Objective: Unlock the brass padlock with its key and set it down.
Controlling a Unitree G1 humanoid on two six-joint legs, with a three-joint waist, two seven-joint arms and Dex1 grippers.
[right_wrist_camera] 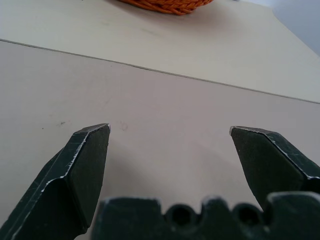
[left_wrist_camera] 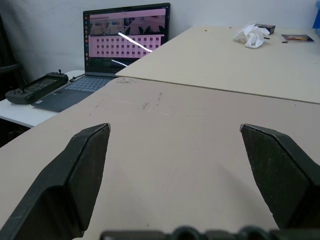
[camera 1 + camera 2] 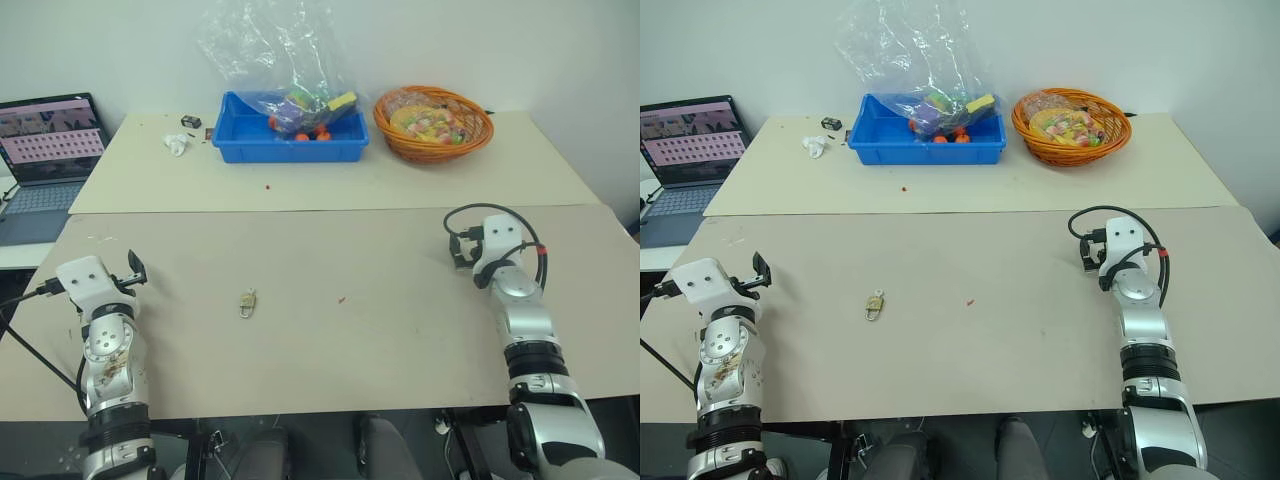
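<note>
The brass padlock [image 3: 247,303] lies flat on the near table, a small yellowish body with a thin silvery shackle, left of centre. No key can be made out. My left gripper [image 2: 175,129] hovers over the table's left edge, well to the left of the padlock, open with nothing between its fingers. My right gripper [image 1: 170,130] is far to the right of the padlock, over the near table, also open and empty. In the head views the left gripper [image 3: 136,268] and the right gripper [image 3: 459,250] both point away from me.
A small red speck [image 3: 341,298] lies right of the padlock. On the far table stand a blue bin [image 3: 232,142] with toys and a plastic bag, an orange wicker basket [image 3: 481,135], a crumpled white paper [image 3: 176,144]. A laptop [image 3: 48,150] sits at far left.
</note>
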